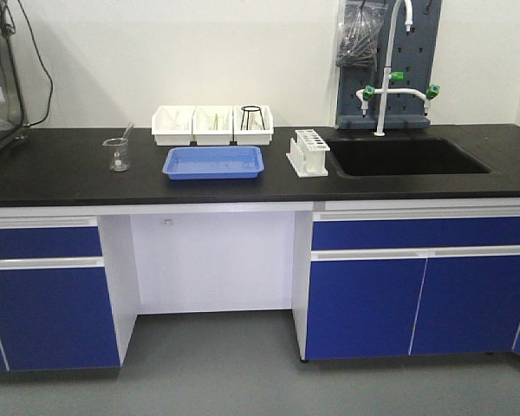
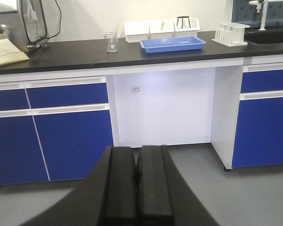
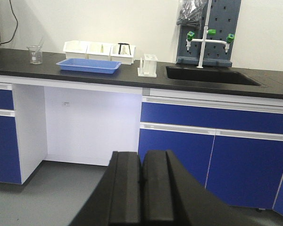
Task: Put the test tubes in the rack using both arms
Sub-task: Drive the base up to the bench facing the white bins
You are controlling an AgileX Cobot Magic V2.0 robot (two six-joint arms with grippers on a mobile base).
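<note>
looking across the front view, you have the small white plastic test tube rack (image 1: 308,152) standing upright on the black lab countertop (image 1: 52,169), to the right of the shallow blue rectangular plastic tray (image 1: 213,162) and apart from it. further right of the tray, past the rack, lies the black recessed sink (image 1: 407,158) with its white tap with green handles (image 1: 390,87).

behind the tray, three white plastic bins (image 1: 212,126) sit side by side in a row. the bin furthest right holds a black wire stand (image 1: 252,116). faint pale slim shapes lie in the other two, too small for you to tell whether they are the slim clear glass test tubes.

left of the tray stands a small clear glass beaker (image 1: 117,154) with a slim rod leaning out of it.

your black left gripper (image 2: 136,155) has its two flat fingers pressed together with nothing between them. your black right gripper (image 3: 141,157) is closed the same way, also empty. both hang below counter height, well apart from the tray.
</note>
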